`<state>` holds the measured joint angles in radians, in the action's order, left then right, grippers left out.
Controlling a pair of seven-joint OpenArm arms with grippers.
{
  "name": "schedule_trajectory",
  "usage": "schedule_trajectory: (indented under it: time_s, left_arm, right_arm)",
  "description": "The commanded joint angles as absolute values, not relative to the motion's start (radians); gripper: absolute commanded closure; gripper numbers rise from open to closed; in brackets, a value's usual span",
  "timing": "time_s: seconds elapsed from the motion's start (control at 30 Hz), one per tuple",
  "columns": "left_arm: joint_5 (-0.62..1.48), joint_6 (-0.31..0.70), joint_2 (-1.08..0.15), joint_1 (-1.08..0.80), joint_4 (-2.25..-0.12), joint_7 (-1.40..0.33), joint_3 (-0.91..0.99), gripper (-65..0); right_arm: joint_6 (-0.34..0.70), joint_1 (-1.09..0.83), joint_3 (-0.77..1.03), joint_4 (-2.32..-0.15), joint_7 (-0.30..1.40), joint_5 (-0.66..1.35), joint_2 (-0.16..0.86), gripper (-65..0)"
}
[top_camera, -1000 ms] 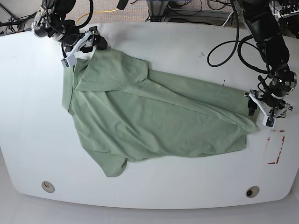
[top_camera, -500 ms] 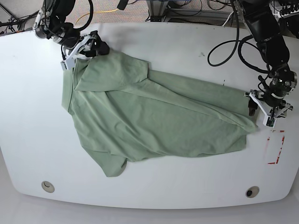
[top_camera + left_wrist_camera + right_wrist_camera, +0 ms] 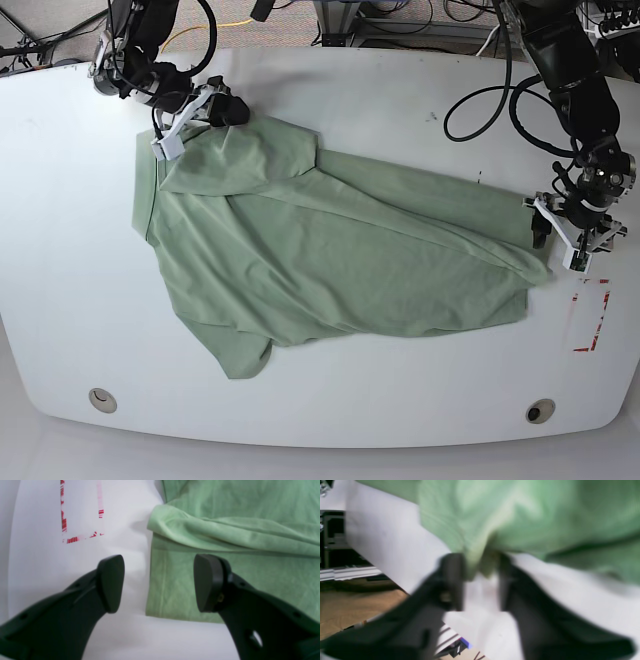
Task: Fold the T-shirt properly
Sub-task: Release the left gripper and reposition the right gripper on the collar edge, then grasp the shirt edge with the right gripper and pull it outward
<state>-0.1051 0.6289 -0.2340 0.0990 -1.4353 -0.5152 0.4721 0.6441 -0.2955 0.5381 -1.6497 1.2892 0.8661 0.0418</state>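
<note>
The pale green T-shirt [image 3: 330, 250] lies wrinkled and spread across the white table [image 3: 60, 250]. My right gripper [image 3: 222, 112] is at its far left corner. In the blurred right wrist view its fingers [image 3: 452, 580] stand close together with a bunch of T-shirt [image 3: 520, 512] fabric between the tips. My left gripper [image 3: 557, 247] hovers open at the T-shirt's right edge. In the left wrist view the left gripper [image 3: 158, 582] straddles the hem of the T-shirt [image 3: 237, 530], one finger over bare table and one over cloth, holding nothing.
A red-marked rectangle [image 3: 592, 315] is on the table just beyond the shirt's right edge, also visible as red marks [image 3: 81, 512] ahead of the left gripper. Two round holes [image 3: 101, 399] [image 3: 540, 411] sit near the front edge. Cables lie behind the table.
My right gripper has slid rightward over the shirt's far left corner and its jaws have closed in on the fabric. The left arm has not moved.
</note>
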Motion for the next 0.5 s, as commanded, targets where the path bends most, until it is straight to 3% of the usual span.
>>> schedule_trajectory:
  time_s: [0.0, 0.47]
  left_arm:
    - [-0.094, 0.625, -0.249, 0.117, -1.452, -0.493, 0.476, -39.7]
    - [-0.096, 0.625, -0.249, 0.097, -1.452, -0.492, 0.472, -39.7]
  right_arm:
    - [0.641, -0.278, 0.542, -1.664, 1.287, 0.883, 0.047, 0.0]
    - [0.684, -0.260, 0.547, -1.827, 1.294, 0.993, 0.056, 0.0]
